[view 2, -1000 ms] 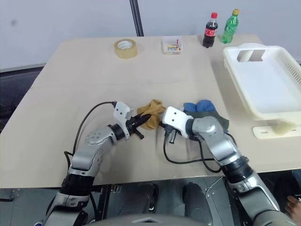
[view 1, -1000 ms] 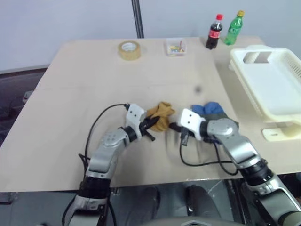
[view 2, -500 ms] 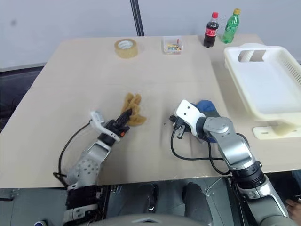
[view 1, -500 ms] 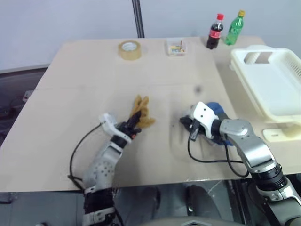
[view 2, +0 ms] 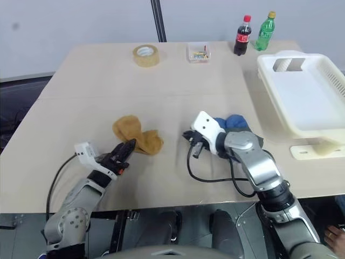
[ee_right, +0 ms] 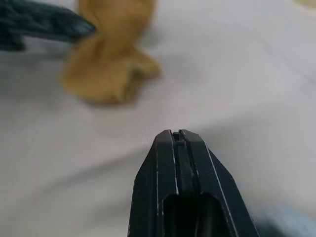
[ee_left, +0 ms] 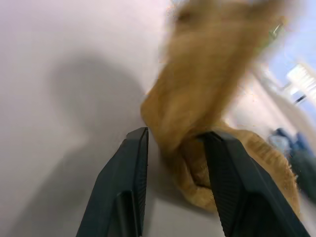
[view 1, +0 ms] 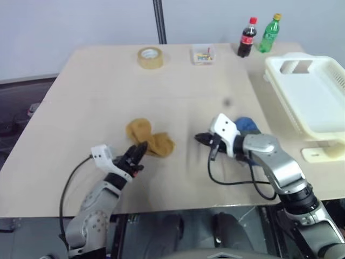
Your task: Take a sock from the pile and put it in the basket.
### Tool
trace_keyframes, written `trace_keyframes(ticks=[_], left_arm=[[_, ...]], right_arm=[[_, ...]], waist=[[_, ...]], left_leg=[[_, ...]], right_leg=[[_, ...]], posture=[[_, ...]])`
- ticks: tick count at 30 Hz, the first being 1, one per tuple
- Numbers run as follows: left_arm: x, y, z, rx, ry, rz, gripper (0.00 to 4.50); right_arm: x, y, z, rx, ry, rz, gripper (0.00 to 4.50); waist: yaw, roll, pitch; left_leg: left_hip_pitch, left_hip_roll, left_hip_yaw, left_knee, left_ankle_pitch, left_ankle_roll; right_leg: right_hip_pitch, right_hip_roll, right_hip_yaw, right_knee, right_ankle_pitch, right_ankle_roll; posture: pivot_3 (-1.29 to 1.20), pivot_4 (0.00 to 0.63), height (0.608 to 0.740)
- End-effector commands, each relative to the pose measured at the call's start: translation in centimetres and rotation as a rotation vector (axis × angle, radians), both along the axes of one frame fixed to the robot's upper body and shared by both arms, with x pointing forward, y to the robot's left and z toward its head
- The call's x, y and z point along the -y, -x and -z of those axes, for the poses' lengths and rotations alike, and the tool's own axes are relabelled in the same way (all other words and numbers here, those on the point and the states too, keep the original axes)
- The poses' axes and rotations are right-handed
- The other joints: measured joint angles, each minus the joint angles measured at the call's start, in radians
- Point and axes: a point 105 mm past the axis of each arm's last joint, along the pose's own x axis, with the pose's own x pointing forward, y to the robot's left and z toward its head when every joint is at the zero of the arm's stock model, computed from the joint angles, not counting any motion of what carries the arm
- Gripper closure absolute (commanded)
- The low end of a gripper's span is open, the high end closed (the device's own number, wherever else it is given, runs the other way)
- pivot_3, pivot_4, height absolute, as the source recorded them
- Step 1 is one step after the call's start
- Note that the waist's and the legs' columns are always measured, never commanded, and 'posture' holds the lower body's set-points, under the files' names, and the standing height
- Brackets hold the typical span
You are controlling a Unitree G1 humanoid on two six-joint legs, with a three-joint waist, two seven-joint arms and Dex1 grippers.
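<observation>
**Step in hand: sock pickup, not yet secured**

My left gripper [view 1: 139, 153] had jaws apart beside the mustard sock [view 1: 150, 138], loose on the surface, well apart from the basket [view 1: 315, 97]. My right gripper [view 1: 200, 138] had jaws together beside the pile [view 1: 245, 126]. Next: clamp one sock, carry to the basket.

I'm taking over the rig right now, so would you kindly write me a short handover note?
Left tool: open, its fingers either side of the mustard sock, which lies on the table.
Right tool: shut, empty, just left of the pile.
Basket: at the table's right end, with no sock inside.
Done: one sock lies apart from the pile.
Left: grasp a sock and put it in the basket.
</observation>
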Motion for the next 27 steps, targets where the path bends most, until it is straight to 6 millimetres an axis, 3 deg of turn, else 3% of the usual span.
trace_keyframes(ticks=[1,9,12,18,26,27], left_arm=[[0.1,0.2,-2.1,0.085,-0.093,0.029,2.64],[-0.9,2.3,-0.9,-0.012,-0.055,0.044,2.64],[-1.2,3.1,-0.7,-0.057,-0.009,0.049,2.64],[-3.5,3.4,-1.1,-0.116,0.006,-0.001,2.64],[-4.7,3.7,-1.8,-0.168,-0.004,0.031,2.64],[-4.8,4.0,-2.0,-0.165,-0.016,0.056,2.24]], right_arm=[[-1.3,-0.3,-0.4,0.038,0.005,-0.040,4.50],[-4.8,-0.5,-1.4,0.075,-0.018,-0.150,4.50],[-6.4,-0.9,-0.7,0.094,-0.008,-0.176,4.50],[-8.0,-0.6,0.0,0.120,-0.006,-0.242,4.50],[-9.5,-0.4,1.3,0.134,0.019,-0.299,4.50],[-9.6,-0.4,1.0,0.136,0.010,-0.303,4.50]], waist=[[0.000,0.000,0.000],[-0.005,0.000,0.000],[-0.009,0.000,0.000],[-0.003,0.000,0.000],[-0.009,0.000,0.000],[-0.009,0.000,0.000]], left_leg=[[0.000,0.000,0.000,0.000,0.000,0.000],[0.000,0.000,0.000,-0.003,0.000,0.000],[0.000,0.001,0.000,-0.004,0.000,0.000],[0.000,0.000,0.000,-0.004,0.000,0.000],[0.000,0.000,0.000,-0.004,0.000,-0.001],[0.000,0.000,0.000,-0.004,0.000,-0.001]], right_leg=[[0.000,0.000,0.000,0.000,0.000,0.000],[-0.002,0.000,0.001,0.000,0.000,0.000],[-0.002,0.000,0.001,-0.001,0.000,0.000],[-0.002,-0.001,0.000,-0.001,0.000,0.000],[-0.003,0.000,0.001,0.000,0.000,0.000],[-0.003,0.000,0.001,0.000,0.000,0.000]], posture=[[0.00,0.150,0.740],[0.00,0.150,0.740],[0.00,0.150,0.740],[0.00,0.150,0.740],[0.00,0.150,0.740],[0.00,0.150,0.740]])
